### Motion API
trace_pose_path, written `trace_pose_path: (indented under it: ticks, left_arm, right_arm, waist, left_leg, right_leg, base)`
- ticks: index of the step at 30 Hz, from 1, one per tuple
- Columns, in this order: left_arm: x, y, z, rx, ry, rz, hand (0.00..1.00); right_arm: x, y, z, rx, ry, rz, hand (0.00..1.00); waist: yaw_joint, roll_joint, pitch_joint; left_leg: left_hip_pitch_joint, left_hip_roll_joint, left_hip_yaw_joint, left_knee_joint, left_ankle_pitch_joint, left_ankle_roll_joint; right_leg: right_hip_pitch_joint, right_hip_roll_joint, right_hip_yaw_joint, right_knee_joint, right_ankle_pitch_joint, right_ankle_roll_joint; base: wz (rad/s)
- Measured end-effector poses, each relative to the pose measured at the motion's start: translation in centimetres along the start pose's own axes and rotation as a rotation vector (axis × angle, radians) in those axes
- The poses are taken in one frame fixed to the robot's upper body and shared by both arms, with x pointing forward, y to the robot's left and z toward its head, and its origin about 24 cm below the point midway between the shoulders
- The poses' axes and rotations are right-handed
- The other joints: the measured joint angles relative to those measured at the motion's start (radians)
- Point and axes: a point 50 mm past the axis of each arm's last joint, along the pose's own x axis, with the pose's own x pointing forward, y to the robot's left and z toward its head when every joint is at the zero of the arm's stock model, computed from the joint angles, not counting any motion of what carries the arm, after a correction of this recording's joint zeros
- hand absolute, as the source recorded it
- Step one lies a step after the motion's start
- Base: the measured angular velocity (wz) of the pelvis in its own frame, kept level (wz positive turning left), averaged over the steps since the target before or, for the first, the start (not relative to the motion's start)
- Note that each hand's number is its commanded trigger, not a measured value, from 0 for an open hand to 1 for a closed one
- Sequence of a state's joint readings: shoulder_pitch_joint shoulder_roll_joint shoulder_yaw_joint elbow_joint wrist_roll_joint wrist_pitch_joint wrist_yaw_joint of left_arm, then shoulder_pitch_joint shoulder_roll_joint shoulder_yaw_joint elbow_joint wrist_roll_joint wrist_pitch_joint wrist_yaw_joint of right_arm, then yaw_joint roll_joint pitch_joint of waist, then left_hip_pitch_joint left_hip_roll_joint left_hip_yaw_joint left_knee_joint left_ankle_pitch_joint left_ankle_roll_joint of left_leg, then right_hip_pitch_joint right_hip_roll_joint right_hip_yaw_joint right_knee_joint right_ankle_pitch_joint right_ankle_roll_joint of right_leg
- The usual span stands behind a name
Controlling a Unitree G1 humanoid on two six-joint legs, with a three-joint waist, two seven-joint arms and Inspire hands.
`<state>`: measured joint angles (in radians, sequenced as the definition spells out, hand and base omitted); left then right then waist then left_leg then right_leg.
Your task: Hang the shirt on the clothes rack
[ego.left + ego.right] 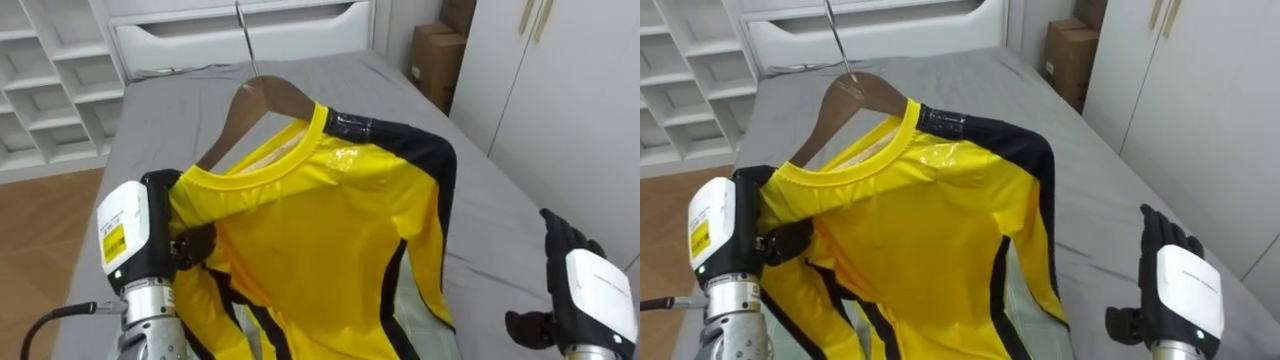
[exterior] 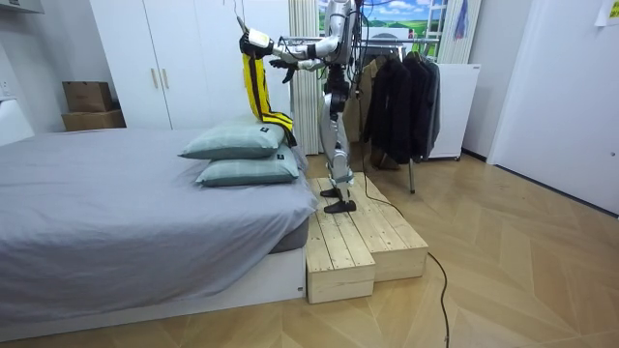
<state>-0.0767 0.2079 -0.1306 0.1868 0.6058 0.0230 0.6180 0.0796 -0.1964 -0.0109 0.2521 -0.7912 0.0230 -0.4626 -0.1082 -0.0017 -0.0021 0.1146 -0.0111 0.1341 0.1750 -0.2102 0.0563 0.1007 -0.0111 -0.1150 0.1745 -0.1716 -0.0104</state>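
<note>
A yellow shirt [image 1: 320, 230] with black trim hangs on a wooden hanger [image 1: 262, 98], whose metal hook points up. The shirt's far shoulder sits on the hanger, while the near arm of the hanger lies bare above the collar. My left hand [image 1: 150, 240] is shut on the shirt's near shoulder and holds it up over the bed. My right hand [image 1: 585, 290] is open at the lower right, apart from the shirt, fingers pointing up. In the room view I stand on a wooden platform [image 2: 363, 242] at the bed's foot end with the shirt [image 2: 253, 82] raised above the pillows.
A grey bed [image 1: 480, 200] lies below the shirt, with two pillows [image 2: 242, 155] at its foot. A rack of dark clothes [image 2: 397, 92] stands behind me. White wardrobe doors [image 1: 570, 90], cardboard boxes [image 1: 435, 60] and open shelves [image 1: 45, 80] line the room.
</note>
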Motion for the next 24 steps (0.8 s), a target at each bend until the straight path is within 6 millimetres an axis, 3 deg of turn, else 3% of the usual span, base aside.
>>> trace_pose_path:
  ticks: [17, 24]
  left_arm:
    - [-0.7, -0.2, -0.2, 0.023, -0.008, -0.020, 1.00]
    - [-0.9, -0.5, 0.0, 0.015, -0.011, -0.034, 1.00]
  right_arm:
    - [0.1, 0.1, 1.4, 0.018, -0.057, 0.015, 0.00]
    - [1.0, -0.7, 3.5, 0.047, -0.140, -0.016, 0.00]
  waist:
    - [0.009, 0.000, 0.0001]
    - [0.015, -0.007, 0.0050]
  left_leg:
    - [0.002, -0.001, -0.002, -0.002, 0.000, 0.000]
    - [-0.004, 0.000, -0.001, -0.004, 0.000, 0.000]
  right_leg:
    - [0.001, 0.000, 0.000, -0.003, 0.000, 0.000]
    - [-0.001, 0.001, 0.000, -0.003, 0.000, 0.000]
  base:
    - [0.00]
    - [0.00]
